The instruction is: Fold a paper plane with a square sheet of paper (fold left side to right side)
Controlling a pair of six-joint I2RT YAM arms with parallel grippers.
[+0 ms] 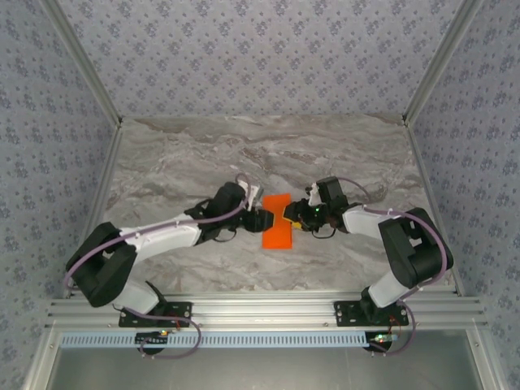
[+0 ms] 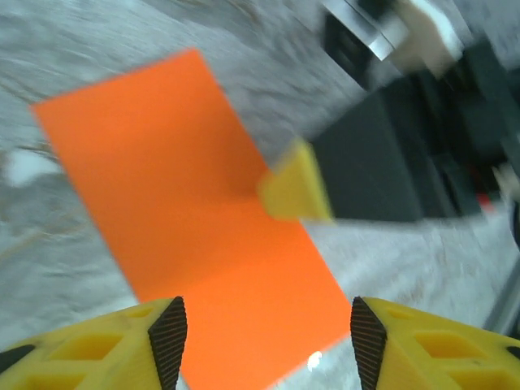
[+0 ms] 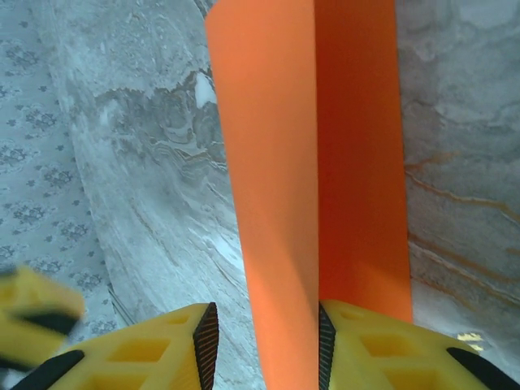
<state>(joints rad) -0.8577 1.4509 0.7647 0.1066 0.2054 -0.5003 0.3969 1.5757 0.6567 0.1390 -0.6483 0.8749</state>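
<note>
The square sheet of paper [image 1: 277, 223] is seen near the centre of the marble-patterned table [image 1: 179, 154], folded into an upright rectangle of thin, plain bright orange paper with a matt, unmarked face. In the right wrist view it [image 3: 317, 162] is shown as two long layers, the paler one at 9 o'clock lifted off the deeper-coloured one lying flat on the grey-veined tabletop. The left gripper [image 1: 262, 218] is placed at the paper's 9 o'clock edge; its ribbed black pads [image 2: 169, 341] on yellow fingers are held well apart, with nothing clamped and the orange paper [image 2: 195, 203] lying beyond them. The right gripper [image 1: 296, 214] is placed at the 3 o'clock edge; its fingers [image 3: 206, 345] are set partly apart, and the lifted layer is seen running between them. One yellow fingertip of it [image 2: 294, 185] is seen touching the paper's edge. The table is enclosed by walls [image 1: 260, 57] of blue-grey floral-patterned paper.
</note>
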